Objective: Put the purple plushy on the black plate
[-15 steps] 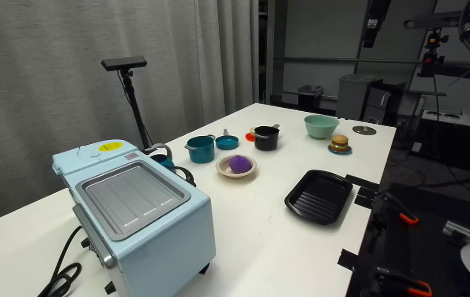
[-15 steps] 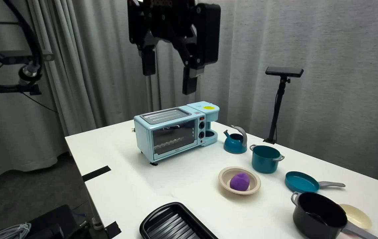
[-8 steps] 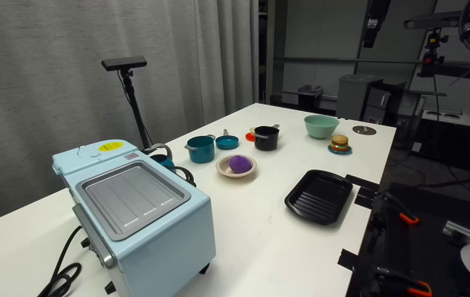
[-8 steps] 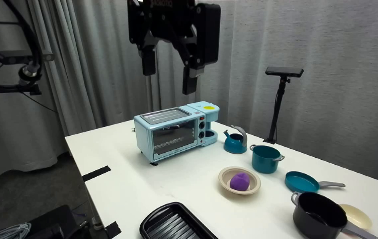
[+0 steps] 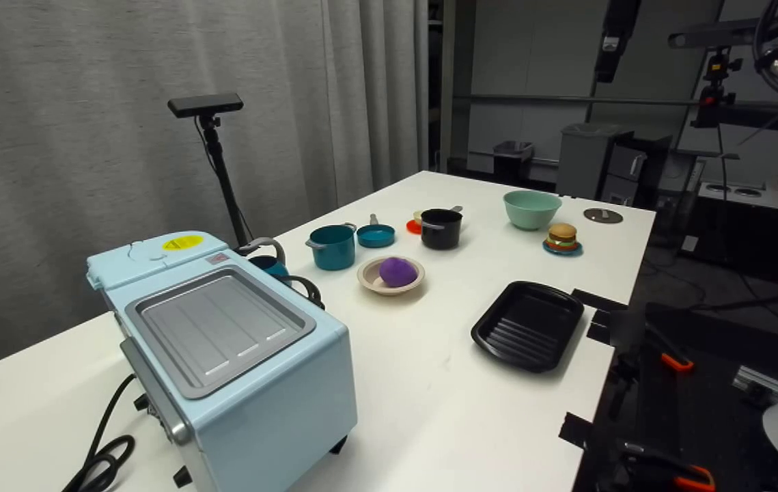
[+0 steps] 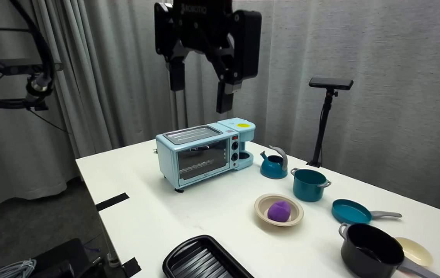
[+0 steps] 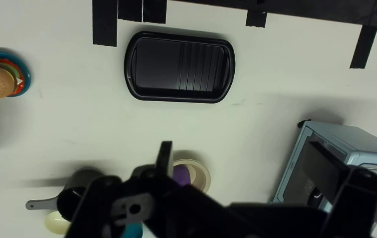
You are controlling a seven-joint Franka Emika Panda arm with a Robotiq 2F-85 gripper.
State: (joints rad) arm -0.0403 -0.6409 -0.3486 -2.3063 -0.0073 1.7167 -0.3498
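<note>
The purple plushy (image 6: pixel 279 211) sits in a shallow tan bowl (image 6: pixel 265 204) on the white table (image 5: pixel 416 383); both exterior views show it there. The black plate (image 5: pixel 529 326) lies flat by the table's edge, well apart from the bowl, its ridges at the end nearer the light-blue toaster oven (image 6: pixel 204 158). Strips of black tape (image 7: pixel 105 23) reach in from the edge, a few just beside the plate.

Up above, the gripper (image 6: pixel 201 99) hangs well clear of the table, its fingers (image 6: pixel 177 75) spread wide with just air between them. In the wrist view one finger covers part of the bowl, and I can see only some of the plushy past it.

Near the bowl stand a teal pot (image 6: pixel 308 190), a teal pan (image 6: pixel 350 211) and a black pot (image 6: pixel 368 256), with a pale saucer (image 6: pixel 415 251) just beside the black pot. The toaster oven stands near a teal kettle (image 6: pixel 272 171). Toward the far end, in an exterior view, I make out a green bowl (image 5: pixel 531 212), a burger (image 5: pixel 561 236) on a small blue dish (image 5: pixel 552 251), and a round lid (image 5: pixel 602 216) near the table's corner. A camera (image 6: pixel 330 83) on a black stand (image 6: pixel 322 123) is set before the grey curtain (image 6: pixel 393 50).
</note>
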